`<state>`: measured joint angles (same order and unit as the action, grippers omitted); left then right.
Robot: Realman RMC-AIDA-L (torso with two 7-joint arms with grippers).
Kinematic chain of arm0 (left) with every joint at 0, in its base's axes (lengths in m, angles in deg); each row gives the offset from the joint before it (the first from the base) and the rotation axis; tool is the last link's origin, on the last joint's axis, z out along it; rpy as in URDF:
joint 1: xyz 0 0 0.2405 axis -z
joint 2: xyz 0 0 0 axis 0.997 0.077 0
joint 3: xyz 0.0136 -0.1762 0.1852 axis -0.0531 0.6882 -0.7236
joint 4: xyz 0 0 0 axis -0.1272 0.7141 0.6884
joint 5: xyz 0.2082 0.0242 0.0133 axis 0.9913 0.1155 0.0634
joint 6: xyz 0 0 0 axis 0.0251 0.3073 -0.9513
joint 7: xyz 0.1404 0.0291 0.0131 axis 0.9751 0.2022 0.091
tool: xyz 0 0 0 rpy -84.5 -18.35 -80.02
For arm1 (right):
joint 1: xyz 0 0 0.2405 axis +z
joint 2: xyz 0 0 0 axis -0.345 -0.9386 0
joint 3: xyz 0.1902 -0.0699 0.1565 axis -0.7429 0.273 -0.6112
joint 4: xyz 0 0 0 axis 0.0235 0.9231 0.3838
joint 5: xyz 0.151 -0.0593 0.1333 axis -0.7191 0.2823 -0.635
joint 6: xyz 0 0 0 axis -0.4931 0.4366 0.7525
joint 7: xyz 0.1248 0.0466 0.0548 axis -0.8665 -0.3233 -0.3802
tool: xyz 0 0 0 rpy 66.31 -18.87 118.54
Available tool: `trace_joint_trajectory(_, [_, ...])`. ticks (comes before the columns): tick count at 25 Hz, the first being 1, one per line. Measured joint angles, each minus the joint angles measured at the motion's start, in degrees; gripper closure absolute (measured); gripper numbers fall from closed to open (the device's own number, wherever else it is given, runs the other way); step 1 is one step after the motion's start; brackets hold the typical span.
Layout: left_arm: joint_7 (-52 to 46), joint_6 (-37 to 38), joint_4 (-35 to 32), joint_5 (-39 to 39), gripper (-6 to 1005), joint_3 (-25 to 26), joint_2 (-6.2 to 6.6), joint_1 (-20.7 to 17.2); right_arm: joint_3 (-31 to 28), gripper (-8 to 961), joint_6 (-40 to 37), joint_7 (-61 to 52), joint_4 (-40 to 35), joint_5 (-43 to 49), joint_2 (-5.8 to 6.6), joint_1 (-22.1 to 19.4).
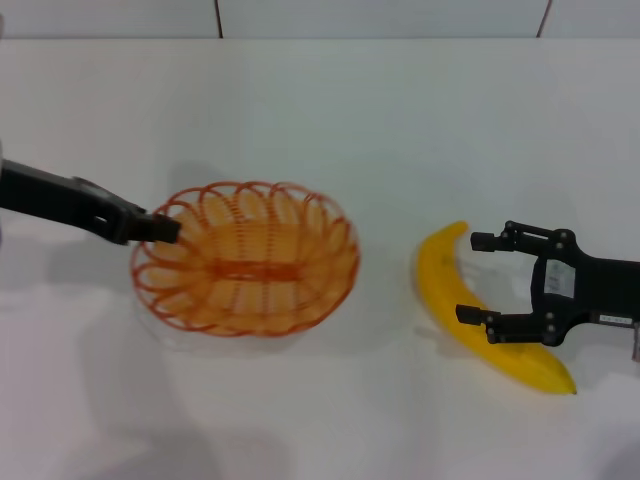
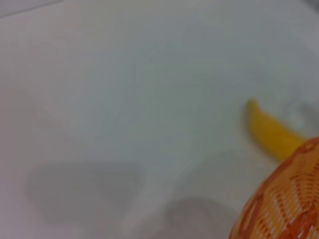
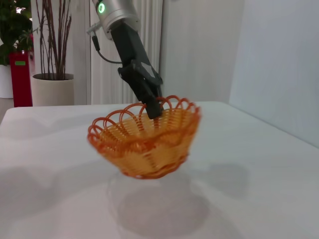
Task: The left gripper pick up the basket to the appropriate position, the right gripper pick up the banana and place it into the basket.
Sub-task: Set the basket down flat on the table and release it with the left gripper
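Note:
The orange wire basket hangs tilted above the white table, with its shadow below it. My left gripper is shut on its left rim. The right wrist view shows the lifted basket and the left gripper clamped on the rim. The yellow banana lies on the table to the right of the basket. My right gripper is open, its fingers raised near the banana's middle; I cannot tell whether they touch it. The left wrist view shows a basket edge and the banana.
The table's back edge meets a wall at the top of the head view. Beyond the table, the right wrist view shows a potted plant and a red object. Bare tabletop lies between the basket and the banana.

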<state>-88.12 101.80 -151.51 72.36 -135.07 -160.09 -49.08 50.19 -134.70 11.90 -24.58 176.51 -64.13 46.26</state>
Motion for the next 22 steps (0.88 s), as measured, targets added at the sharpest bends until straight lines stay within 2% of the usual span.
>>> trace_joint_trajectory(4, [-5.0,-0.8,4.8,-2.6,929,-0.2,0.14,0.2,0.0,89,0.0,-0.1,0.0,0.0,-0.04,0.0])
trace_joint_trajectory(11, [-7.9,-4.9,12.5,2.7,928,-0.4,0.86,3.8,0.0,89,-0.3,-0.1,0.1,-0.8,-0.04,0.3])
trace_joint_trajectory(18, [-8.6,-7.0,14.3,7.1,928,-0.8,0.38,6.7,0.0,89,-0.1,-0.1,0.2,-0.8,-0.01,0.8])
trace_joint_trajectory(22, [-8.9,-7.8,17.5,8.5,928,-0.8,0.36,7.9,0.0,89,-0.3,-0.1,0.2,-0.8,-0.04,1.3])
